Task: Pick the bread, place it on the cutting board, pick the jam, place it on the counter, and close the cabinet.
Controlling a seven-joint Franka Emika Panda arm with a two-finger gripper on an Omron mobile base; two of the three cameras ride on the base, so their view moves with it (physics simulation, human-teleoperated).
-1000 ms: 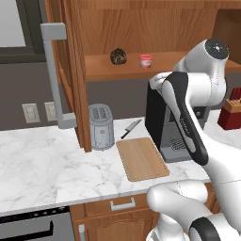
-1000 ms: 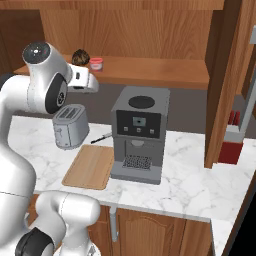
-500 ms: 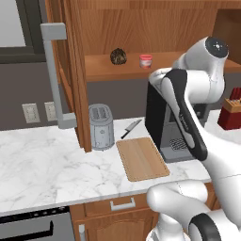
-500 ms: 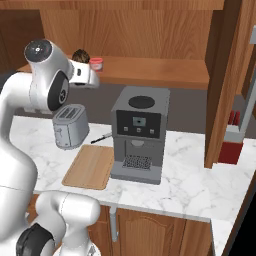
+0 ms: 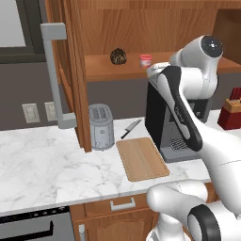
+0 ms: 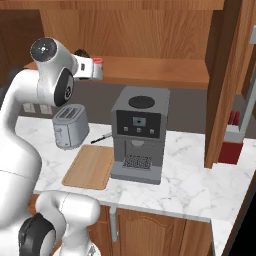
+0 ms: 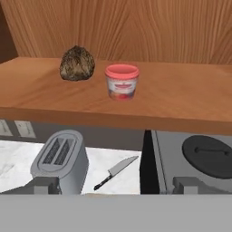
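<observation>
On the cabinet shelf: bread (image 7: 77,63) sits left of the jam (image 7: 122,81), close beside it but apart; both rest on the open cabinet's (image 5: 155,69) floor

Tool (image 6: 98,69): raised to shelf height and facing the two items; its two tips sit low in the hand view and apart, so it reads as released and holds nothing

Tabletop (image 5: 47,167): cutting board (image 5: 141,158) lies bare between the toaster (image 5: 101,126) and the coffee machine (image 6: 138,133), with a knife (image 7: 115,172) behind it

Step in hand: reaching for the jam (my judgement; nothing is gripped yet)

Risks: the jar stands so near the bread that a wide finger could knock it over; the rough round lump may slip from a shallow pinch; the carry down passes close to the machine's top
</observation>
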